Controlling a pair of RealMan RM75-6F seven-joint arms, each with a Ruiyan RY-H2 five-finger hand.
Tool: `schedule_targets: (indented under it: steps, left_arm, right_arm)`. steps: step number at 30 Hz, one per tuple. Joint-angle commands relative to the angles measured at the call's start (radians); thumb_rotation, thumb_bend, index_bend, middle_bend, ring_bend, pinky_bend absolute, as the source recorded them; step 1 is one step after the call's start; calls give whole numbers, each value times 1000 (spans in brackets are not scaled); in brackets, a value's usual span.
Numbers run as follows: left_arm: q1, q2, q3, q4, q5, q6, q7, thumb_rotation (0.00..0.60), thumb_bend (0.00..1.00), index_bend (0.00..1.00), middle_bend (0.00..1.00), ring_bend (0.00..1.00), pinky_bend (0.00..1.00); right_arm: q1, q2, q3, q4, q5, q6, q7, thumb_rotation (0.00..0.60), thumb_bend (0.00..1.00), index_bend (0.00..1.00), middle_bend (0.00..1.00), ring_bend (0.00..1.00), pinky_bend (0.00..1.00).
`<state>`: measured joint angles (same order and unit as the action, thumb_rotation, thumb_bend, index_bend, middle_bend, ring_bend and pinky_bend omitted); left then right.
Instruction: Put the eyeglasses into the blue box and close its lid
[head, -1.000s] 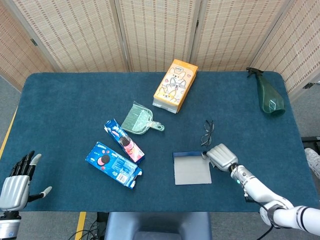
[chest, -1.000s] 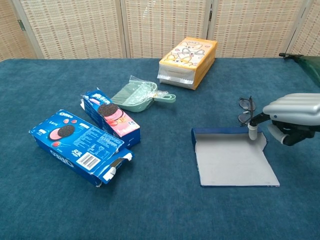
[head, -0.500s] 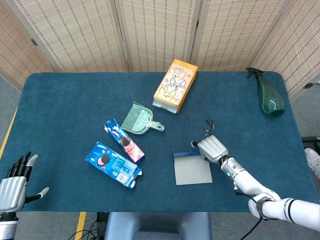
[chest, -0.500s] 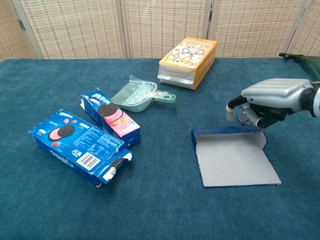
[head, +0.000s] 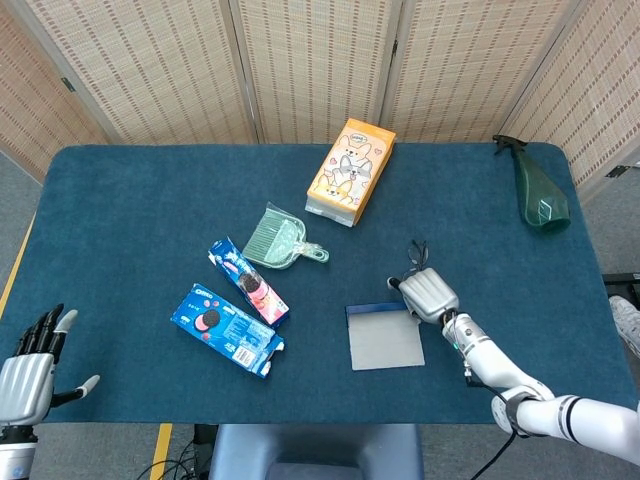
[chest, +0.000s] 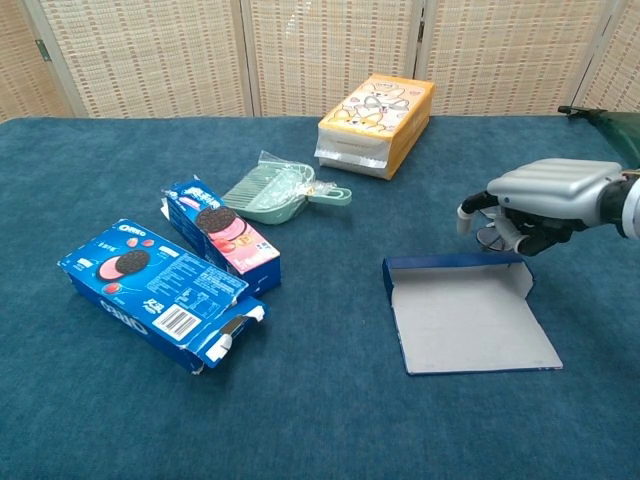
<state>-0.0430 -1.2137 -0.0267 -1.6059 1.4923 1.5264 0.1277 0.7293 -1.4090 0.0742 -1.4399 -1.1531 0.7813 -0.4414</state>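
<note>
Over the eyeglasses (head: 416, 252) hangs the right hand (chest: 540, 202), fingers curled downward around them, though whether it has them pinched I cannot tell. They lie on the surface (head: 150, 210) just behind the blue box (chest: 465, 312), likely light, thin and fragile; the frame's bridge or a temple seems safest.

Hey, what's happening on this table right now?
The robot's right hand hovers over the eyeglasses, just behind the blue box, which lies open and empty. Whether its fingers touch the glasses is unclear. The left hand waits open off the table's near corner.
</note>
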Motion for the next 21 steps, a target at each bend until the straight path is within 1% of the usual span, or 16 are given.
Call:
schedule_targets:
  steps: [1,4,7,10,12,13,15,18,21]
  left_arm:
    - [2,1,0,0,-2,1,-1,600,130,0,0,0,156]
    - [6,2,1,0,-3,4,-3,600,130,0,0,0,156]
    - [7,2,2,3,-3,5,-5,600,129,0,0,0,156]
    - [7,2,1,4,-2,5,-7,600,130,0,0,0,156]
    - [7,1,1,5,-1,4,-8,600,130,0,0,0,156]
    - [6,1,1,5,-1,4,-8,600,130,0,0,0,156]
    - [5,0,1,5,1,3,-8,600,130,0,0,0,156]
    - [4,-2,1,5,3,1,-8,600,130,0,0,0,156]
    - [4,-2,1,4,5,2,-8,600,130,0,0,0,156]
  right_arm:
    - [6,-19,-1,18,20,9,-23,600,61,267,1000,1000,1000]
    - [6,-22,0,16,39,19,-36,600,4,267,1000,1000,1000]
    - [1,-12,8,0,49,38,-29,600,0,267,1000,1000,1000]
    - [-11,10,18,-35,32,79,-9,600,6,267,987,1000,1000]
    - [-21,21,21,-54,14,100,12,600,21,267,937,973,1000]
    - [-26,26,22,-60,3,112,24,600,27,267,900,941,1000]
    - [-38,30,20,-68,-18,135,46,600,35,267,873,911,1000]
    - [-46,34,11,-79,-11,135,44,600,29,267,903,931,1000]
    - [-50,36,6,-89,8,127,40,600,0,267,971,990,1000]
